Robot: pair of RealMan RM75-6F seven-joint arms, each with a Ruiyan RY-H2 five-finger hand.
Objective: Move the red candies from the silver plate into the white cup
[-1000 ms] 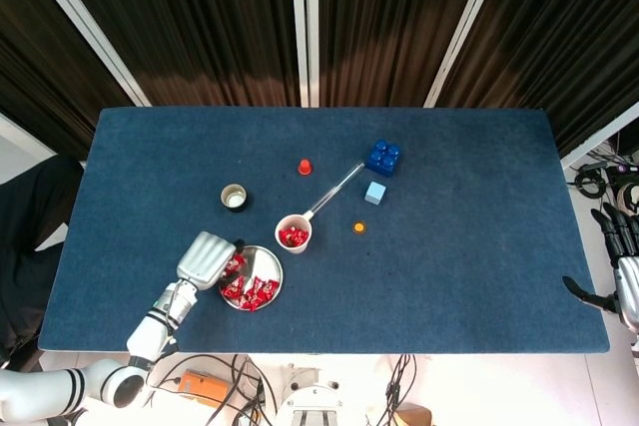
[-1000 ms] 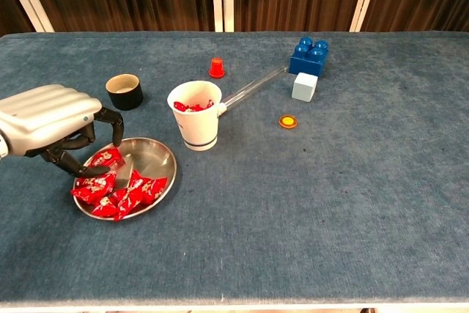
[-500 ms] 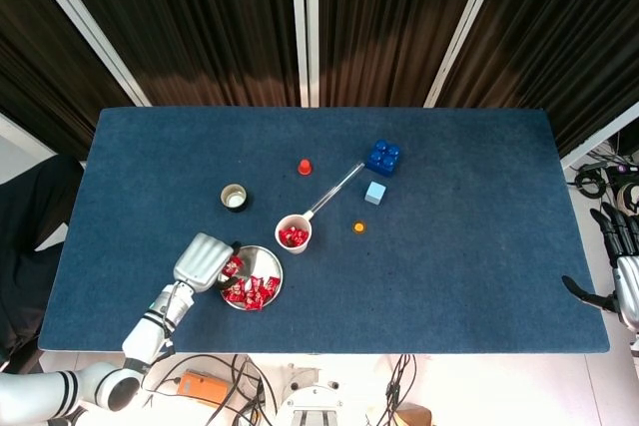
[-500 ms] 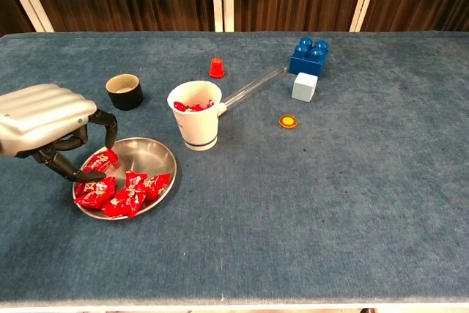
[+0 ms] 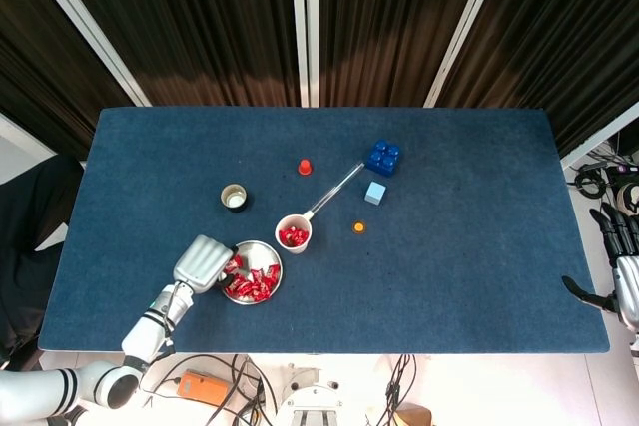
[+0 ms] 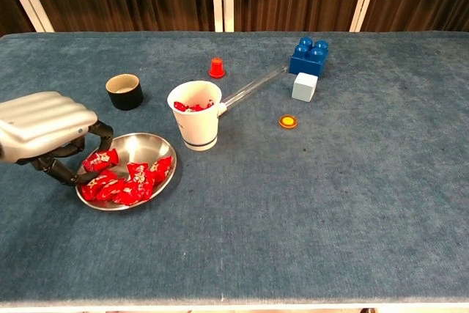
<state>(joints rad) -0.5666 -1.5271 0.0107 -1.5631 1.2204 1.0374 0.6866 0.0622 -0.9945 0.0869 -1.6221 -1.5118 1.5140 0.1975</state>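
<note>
Red candies (image 6: 121, 179) in crinkled wrappers lie heaped in the silver plate (image 6: 152, 144) on the blue-carpeted bench (image 6: 330, 203), right beside my left robot hand (image 6: 45, 126). That robot hand crouches over the plate's left rim, its dark fingers (image 6: 67, 174) curled down against the nearest candy; whether they actually grip it I cannot tell, since the grey shell of the hand covers the fingertips from above in the head view. The white cup (image 6: 195, 115) stands just beyond the plate's far right edge, with more red candies showing inside it (image 5: 293, 236). My right robot hand (image 5: 621, 276) hangs off the bench's right end, cut by the frame edge, its dark fingers apart and holding nothing; the chest view does not show it.

A clear tube (image 6: 250, 87) runs from the cup's rim toward a blue studded block (image 6: 308, 55). A pale blue cube (image 6: 304, 86) sits just in front of that block, an orange disc (image 6: 288, 121) nearer still. A small red cone (image 6: 216, 68) and a short black-walled cup (image 6: 124, 91) stand behind the plate.
</note>
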